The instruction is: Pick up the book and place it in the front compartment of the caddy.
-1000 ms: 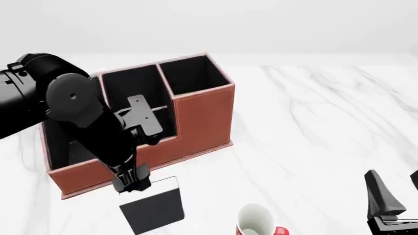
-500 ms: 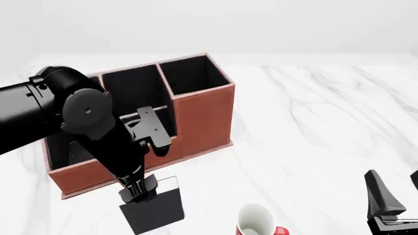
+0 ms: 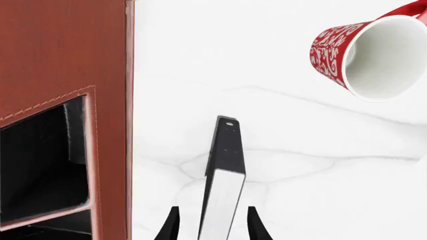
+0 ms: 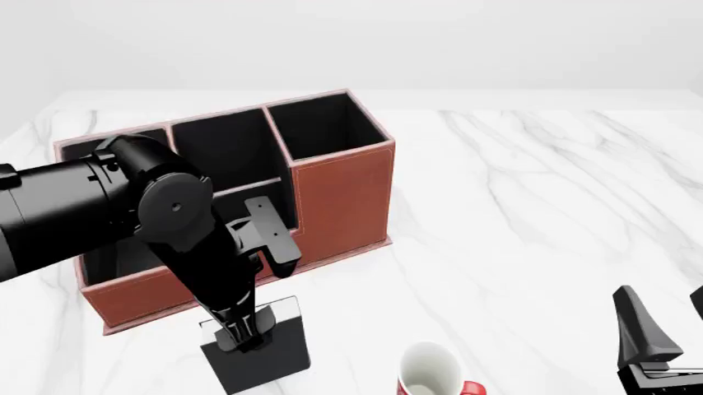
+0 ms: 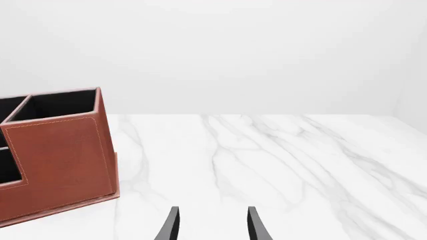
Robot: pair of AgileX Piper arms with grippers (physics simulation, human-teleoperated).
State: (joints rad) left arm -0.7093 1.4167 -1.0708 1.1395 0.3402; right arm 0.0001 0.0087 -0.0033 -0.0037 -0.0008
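The black book (image 4: 269, 354) stands on edge on the table just in front of the caddy (image 4: 341, 193), white page edges up. My left gripper (image 4: 246, 336) reaches down over its top. In the left wrist view the fingers (image 3: 172, 226) sit on either side of the book (image 3: 223, 197) with gaps, so the gripper is open around it. The reddish-brown caddy wall (image 3: 63, 60) is right beside the book, with a black-lined low cell (image 3: 40, 160) showing. My left arm hides most of the caddy's low front cells in the front view. My right gripper (image 5: 212, 227) is open and holds nothing at the table's near right (image 4: 657, 337).
A red mug (image 4: 429, 369) with a white inside stands to the right of the book, close to it; the left wrist view shows its red patterned side (image 3: 373, 50). White marble table stretches to the right of the caddy.
My left arm has swung forward and down, bringing its gripper from above the book's left top corner to straddle the book's top. The book, mug and right arm have not moved.
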